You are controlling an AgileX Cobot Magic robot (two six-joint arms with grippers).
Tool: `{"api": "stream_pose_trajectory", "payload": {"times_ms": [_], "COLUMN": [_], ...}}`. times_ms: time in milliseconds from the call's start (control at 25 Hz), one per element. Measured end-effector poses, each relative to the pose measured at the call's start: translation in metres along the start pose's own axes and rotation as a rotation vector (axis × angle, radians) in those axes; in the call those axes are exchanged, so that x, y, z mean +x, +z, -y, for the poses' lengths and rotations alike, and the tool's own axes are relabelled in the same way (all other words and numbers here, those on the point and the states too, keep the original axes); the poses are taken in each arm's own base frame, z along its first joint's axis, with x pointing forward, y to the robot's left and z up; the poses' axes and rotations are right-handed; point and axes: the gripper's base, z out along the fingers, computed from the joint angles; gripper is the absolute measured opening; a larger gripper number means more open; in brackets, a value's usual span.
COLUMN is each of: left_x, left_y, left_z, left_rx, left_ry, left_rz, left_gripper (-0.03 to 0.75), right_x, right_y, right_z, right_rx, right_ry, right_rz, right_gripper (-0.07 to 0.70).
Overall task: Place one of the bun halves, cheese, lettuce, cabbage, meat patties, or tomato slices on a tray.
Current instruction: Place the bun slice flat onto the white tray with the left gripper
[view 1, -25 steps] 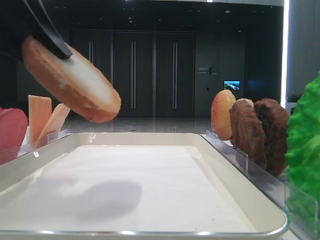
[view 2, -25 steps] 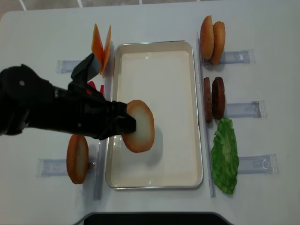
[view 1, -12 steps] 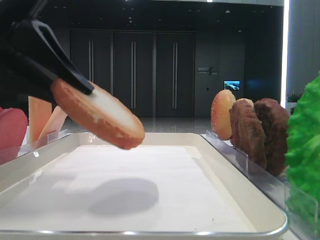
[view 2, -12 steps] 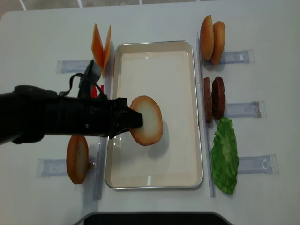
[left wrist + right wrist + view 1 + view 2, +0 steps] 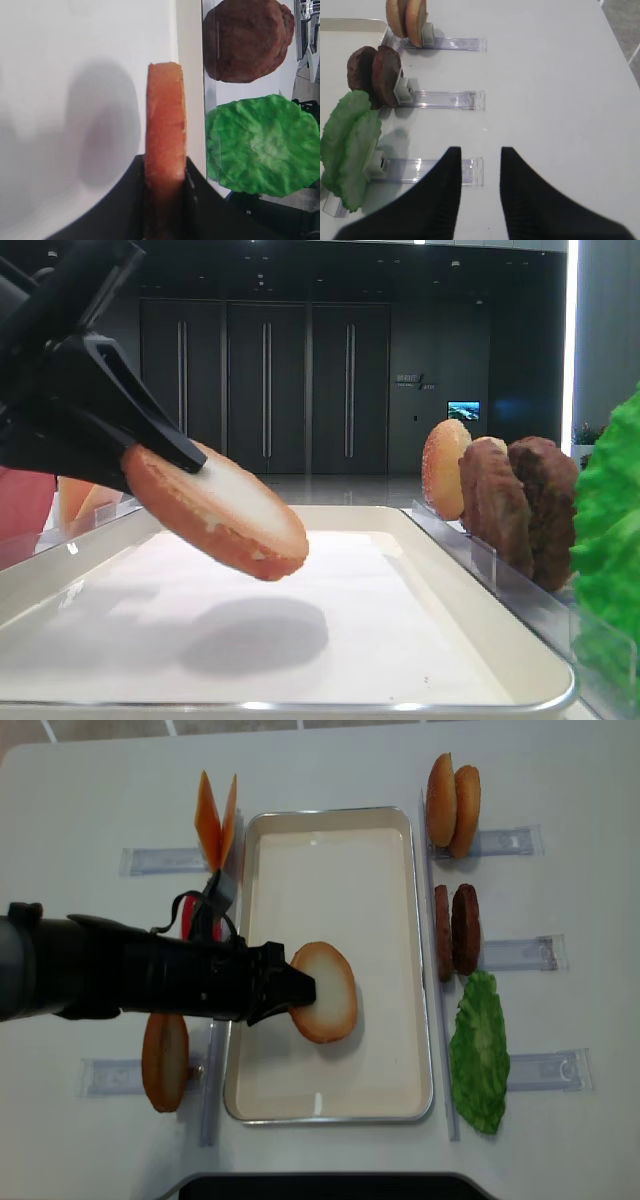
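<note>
Left wrist view showed the left gripper (image 5: 165, 187), jaws clamped on the bun half (image 5: 165, 125) by its edge, tilted above the tray (image 5: 420, 970); it looked light, stiff, slightly crumbly. Right jaws stood apart, empty.

The right gripper (image 5: 479, 155) hangs above the bare white worktop (image 5: 550, 75), its two dark jaws parted with nothing between them. At nine o'clock, green lettuce (image 5: 347, 145) leans in a clear holder (image 5: 440, 170). Beyond it stand two meat patties (image 5: 375, 75), then two bun halves (image 5: 406, 15). The tray (image 5: 350, 21) corner shows at eleven o'clock.
</note>
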Motion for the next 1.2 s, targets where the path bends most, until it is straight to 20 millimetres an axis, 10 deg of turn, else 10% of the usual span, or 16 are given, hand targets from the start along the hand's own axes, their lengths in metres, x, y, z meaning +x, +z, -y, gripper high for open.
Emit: {"api": "stream_pose_trajectory", "payload": {"times_ms": [280,600,1200], "left_x": [0.0,-0.001,-0.01], "left_y": [0.0,0.0,-0.001], "left_z": [0.0,-0.001,0.006], "left_rx": [-0.001,-0.012,-0.043], "left_ry": [0.003,0.003,-0.054], "left_rz": [0.001,0.007,-0.027], "left_gripper": [0.146,0.523,0.551], "right_x": [0.0,0.0,0.0], "right_y": [0.0,0.0,0.0], "right_z": [0.0,0.0,0.0], "right_rx": [0.0,0.0,0.0], "right_ry": [0.0,0.0,0.0], "right_rz": [0.0,0.0,0.0], "right_gripper": [0.19,0.19,0.19]}}
